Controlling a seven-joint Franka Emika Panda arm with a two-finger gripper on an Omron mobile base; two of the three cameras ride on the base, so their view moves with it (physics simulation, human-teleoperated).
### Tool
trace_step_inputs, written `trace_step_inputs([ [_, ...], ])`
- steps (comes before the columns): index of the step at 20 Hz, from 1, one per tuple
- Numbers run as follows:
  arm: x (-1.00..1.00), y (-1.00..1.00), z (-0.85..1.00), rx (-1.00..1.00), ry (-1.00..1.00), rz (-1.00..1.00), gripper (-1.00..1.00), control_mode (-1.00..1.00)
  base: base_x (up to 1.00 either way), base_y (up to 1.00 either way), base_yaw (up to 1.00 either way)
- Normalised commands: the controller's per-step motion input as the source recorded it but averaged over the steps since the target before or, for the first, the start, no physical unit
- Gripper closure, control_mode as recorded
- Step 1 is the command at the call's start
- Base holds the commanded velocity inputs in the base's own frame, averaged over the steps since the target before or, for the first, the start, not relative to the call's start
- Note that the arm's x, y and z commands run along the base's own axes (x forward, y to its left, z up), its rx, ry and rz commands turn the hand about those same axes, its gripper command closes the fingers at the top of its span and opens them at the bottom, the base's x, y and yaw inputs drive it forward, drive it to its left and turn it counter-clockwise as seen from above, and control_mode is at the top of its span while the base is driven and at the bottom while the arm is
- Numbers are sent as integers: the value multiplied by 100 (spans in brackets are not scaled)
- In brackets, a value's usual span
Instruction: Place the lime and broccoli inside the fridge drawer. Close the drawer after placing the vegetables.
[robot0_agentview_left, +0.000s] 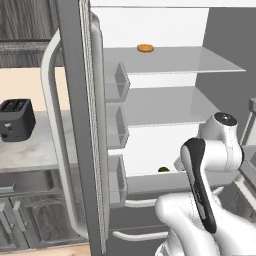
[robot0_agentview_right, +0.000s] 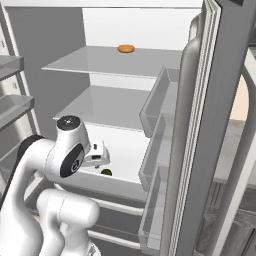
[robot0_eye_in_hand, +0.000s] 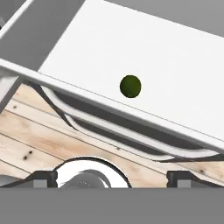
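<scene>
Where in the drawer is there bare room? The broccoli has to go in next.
The fridge drawer holds just the lime, near its front wall. The floor behind and to both sides of the lime is bare. Higher up, the shelf with the orange item is mostly bare too.

White glossy rounded arm (robot0_agentview_left: 200, 220), dark joint bands, grey-black round joint cap (robot0_agentview_right: 68, 123).

Orange oval item (robot0_agentview_left: 145, 48) on top fridge shelf (robot0_agentview_left: 200, 62); toaster (robot0_agentview_left: 16, 119) on counter (robot0_agentview_left: 35, 150) left.
</scene>
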Motion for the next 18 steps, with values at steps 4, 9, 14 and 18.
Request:
trace_step_inputs([
  [4,-62,1,11,0,-1,-10,-100,-100,0,0,0],
  [9,-19,3,2,0,0,-4,-100,-100,0,0,0],
  [14,-4,27,-2,-1,1,0,-100,-100,0,0,0],
  [18,-20,3,0,0,-3,0,-100,100,-75,9,2],
])
